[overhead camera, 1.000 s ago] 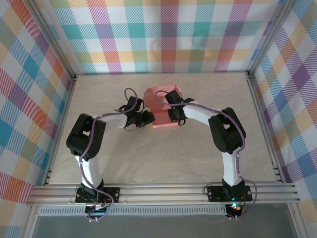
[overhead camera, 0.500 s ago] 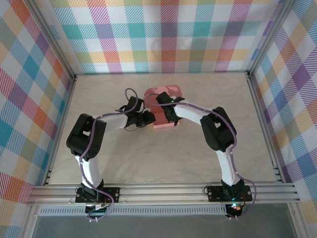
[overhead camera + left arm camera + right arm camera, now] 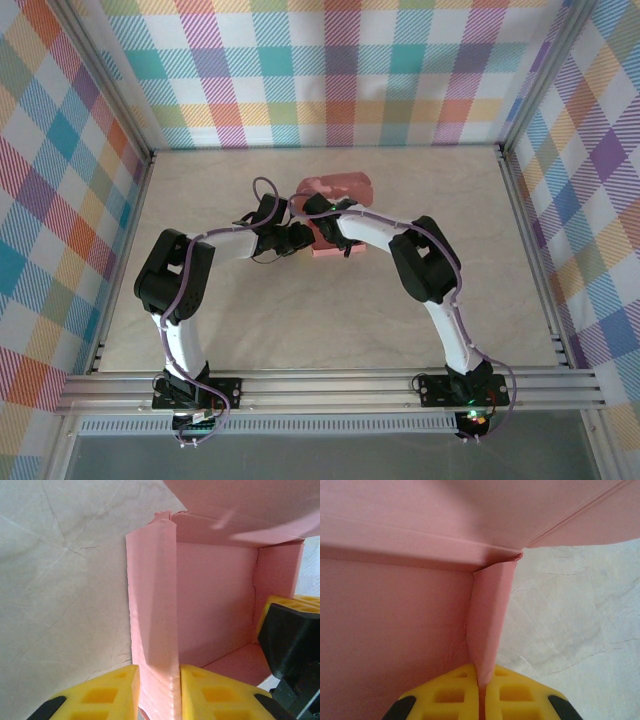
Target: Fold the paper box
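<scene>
Hold on the paper box (image 3: 338, 188), frame centre.
The left gripper (image 3: 159, 687) is part open around one side wall, the right gripper (image 3: 482, 687) pinches the opposite wall.

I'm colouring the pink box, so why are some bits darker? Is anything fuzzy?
Left wrist view: the paper box is shaded inside under its top flap, and the wall between the jaws looks soft up close. Right wrist view: its inside is darker than the bright table. Top view: even light, only faint shadows under the arms.
</scene>
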Action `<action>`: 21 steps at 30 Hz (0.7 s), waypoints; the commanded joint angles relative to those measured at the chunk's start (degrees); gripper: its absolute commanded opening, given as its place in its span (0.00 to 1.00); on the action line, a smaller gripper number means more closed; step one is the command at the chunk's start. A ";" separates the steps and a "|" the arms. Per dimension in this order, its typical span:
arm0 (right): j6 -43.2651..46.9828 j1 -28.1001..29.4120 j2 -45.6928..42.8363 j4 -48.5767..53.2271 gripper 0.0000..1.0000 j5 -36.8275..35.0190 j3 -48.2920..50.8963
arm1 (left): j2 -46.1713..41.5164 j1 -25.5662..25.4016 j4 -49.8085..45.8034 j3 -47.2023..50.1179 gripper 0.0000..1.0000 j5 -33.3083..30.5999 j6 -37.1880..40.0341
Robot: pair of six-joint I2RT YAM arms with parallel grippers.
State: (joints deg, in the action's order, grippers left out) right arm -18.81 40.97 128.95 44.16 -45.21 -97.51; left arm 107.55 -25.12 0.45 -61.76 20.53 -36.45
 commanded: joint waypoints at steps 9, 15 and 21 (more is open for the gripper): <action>-0.42 -2.18 -11.12 -8.00 0.32 14.22 10.83 | -0.58 -0.80 0.19 -0.82 0.26 0.38 -0.12; -1.96 -4.09 -15.36 -10.97 0.55 17.92 12.73 | -0.94 -0.98 0.09 -0.91 0.27 0.47 0.00; -2.37 -5.52 -14.94 -12.14 0.60 20.55 12.24 | -0.52 -1.24 0.08 -1.17 0.27 0.68 -0.02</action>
State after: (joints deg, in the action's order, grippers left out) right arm -20.32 36.03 114.39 33.04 -27.51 -85.43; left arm 107.55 -25.78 0.40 -61.76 20.53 -36.45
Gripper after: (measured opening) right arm 0.597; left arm 0.271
